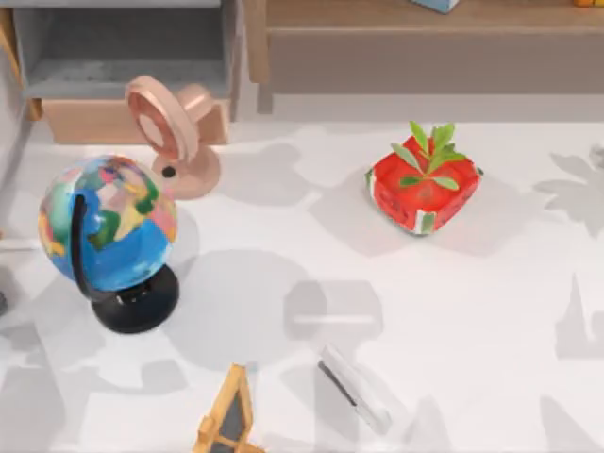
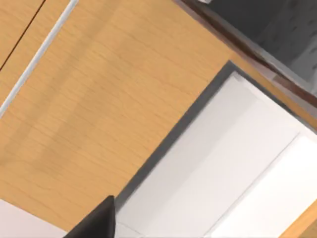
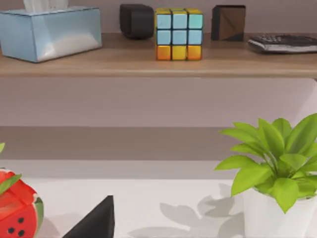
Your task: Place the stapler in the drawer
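Right now I see the stapler (image 1: 352, 388) lying flat on the white table (image 1: 491, 311), near its front edge, just beside a yellow-framed wedge (image 1: 226, 415). The drawer (image 1: 123, 66) stands pulled out at the table's back left, with a globe (image 1: 109, 226) and a pink round-topped stand (image 1: 175, 132) in front of it. Neither arm's fingers are near the stapler, and I cannot tell how wide either pair stands. A red pot (image 1: 423, 184) sits well right of the globe.

Rendered home-office desk: globe (image 1: 106, 226), shelf (image 3: 148, 62) with tissue box (image 3: 49, 32), puzzle cube (image 3: 179, 33).
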You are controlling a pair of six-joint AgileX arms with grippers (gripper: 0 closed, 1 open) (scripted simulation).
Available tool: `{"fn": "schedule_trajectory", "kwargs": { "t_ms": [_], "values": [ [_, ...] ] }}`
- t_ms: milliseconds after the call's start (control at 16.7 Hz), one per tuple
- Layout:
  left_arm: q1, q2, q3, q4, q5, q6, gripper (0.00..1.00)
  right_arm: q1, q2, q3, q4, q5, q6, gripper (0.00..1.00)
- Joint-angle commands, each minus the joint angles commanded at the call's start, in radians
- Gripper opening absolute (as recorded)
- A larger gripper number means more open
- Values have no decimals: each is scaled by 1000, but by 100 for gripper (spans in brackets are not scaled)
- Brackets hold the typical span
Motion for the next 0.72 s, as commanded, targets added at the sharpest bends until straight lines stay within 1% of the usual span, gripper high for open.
{"fn": "schedule_trajectory", "kwargs": {
  "t_ms": [480, 720],
  "values": [
    [-231, -677, -25, -401, -138, -574, 100, 0, 0, 0, 0, 0, 0, 100],
    [-340, -971, -65, -599, -205, -807, 100, 0, 0, 0, 0, 0, 0, 100]
  ]
}}
